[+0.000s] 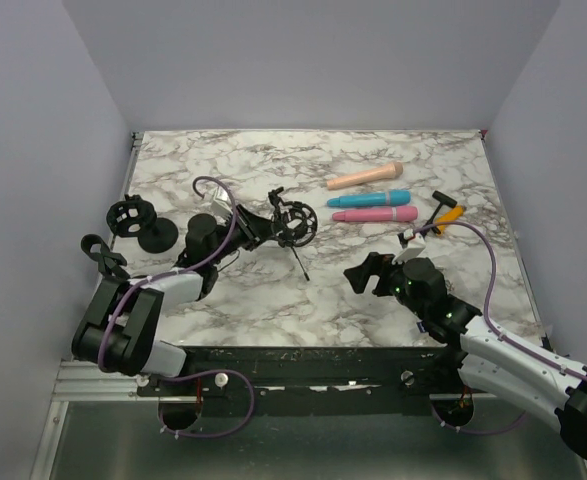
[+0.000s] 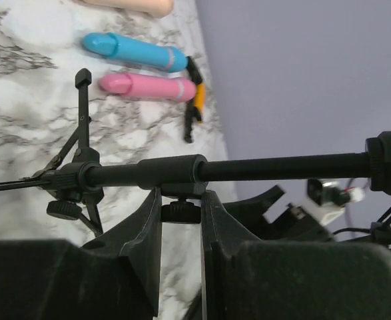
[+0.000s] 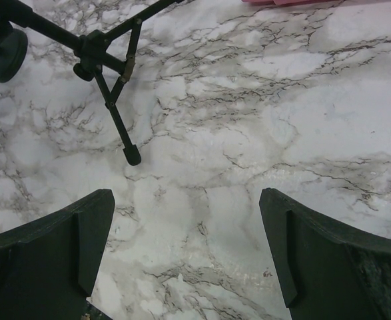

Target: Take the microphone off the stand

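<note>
Clamps the left pincer (image 2: 182, 203) narrowly on the stand (image 2: 168, 172), fingers (image 2: 145, 227) either side of the thick sleeve on its tube, with a small knob between them. Shows the same grip at the middle of the top view, just left of the stand's cage-like mount (image 1: 295, 222). Runs the tube's long axis left to right across the left wrist view, from tripod hub at the left to mount at the right edge. Sees no microphone inside that dark mount. Finds three loose ones, peach mic (image 1: 364, 177), blue mic (image 1: 368, 199) and pink mic (image 1: 375, 214), side by side on the worktop (image 1: 223, 160) toward the upper right, well apart from the stand. Hangs the right pincer (image 1: 371, 274) wide open and empty over bare marble, lower right of the mount, with the tripod's hub and legs in the upper left of its own view and something pink at the top edge. Leaves the right arm free, probably near enough to reach up-left for the mount.
</note>
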Robot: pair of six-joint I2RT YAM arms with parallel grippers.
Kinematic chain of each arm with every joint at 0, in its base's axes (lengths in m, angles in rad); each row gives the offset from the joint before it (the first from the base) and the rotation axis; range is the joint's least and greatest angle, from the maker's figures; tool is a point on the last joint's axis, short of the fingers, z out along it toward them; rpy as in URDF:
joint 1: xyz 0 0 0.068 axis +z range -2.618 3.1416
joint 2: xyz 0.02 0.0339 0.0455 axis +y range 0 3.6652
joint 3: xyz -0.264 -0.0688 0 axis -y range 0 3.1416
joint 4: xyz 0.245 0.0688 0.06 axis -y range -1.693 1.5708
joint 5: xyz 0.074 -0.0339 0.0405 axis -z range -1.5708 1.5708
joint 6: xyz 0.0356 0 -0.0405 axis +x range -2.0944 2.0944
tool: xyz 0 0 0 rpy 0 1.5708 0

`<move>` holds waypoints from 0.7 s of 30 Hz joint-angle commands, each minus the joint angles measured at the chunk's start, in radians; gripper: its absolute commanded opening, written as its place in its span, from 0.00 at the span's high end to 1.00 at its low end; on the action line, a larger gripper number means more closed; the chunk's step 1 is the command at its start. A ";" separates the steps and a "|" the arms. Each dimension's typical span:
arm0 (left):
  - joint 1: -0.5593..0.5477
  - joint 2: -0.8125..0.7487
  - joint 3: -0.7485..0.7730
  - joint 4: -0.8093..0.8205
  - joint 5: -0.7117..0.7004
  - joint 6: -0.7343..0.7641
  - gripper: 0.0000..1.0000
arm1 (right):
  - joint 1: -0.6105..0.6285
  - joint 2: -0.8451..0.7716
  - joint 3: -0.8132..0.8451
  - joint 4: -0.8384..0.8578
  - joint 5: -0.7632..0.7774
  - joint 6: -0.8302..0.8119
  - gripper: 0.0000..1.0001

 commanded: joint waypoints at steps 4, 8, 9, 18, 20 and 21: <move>-0.002 0.192 -0.075 0.613 0.028 -0.604 1.00 | 0.007 0.005 -0.007 0.022 -0.011 -0.017 0.00; -0.006 0.187 -0.064 0.553 0.005 -0.596 1.00 | 0.007 0.007 -0.006 0.022 -0.014 -0.017 0.00; -0.008 0.166 -0.062 0.502 -0.003 -0.568 1.00 | 0.007 0.007 -0.006 0.021 -0.013 -0.017 0.00; -0.030 0.123 -0.063 0.338 -0.063 -0.482 1.00 | 0.007 0.016 -0.004 0.023 -0.015 -0.017 0.00; -0.046 0.126 -0.052 0.297 -0.066 -0.450 1.00 | 0.007 0.019 -0.003 0.023 -0.016 -0.017 0.00; -0.052 0.125 -0.047 0.270 -0.067 -0.432 1.00 | 0.007 0.020 -0.001 0.022 -0.015 -0.017 0.00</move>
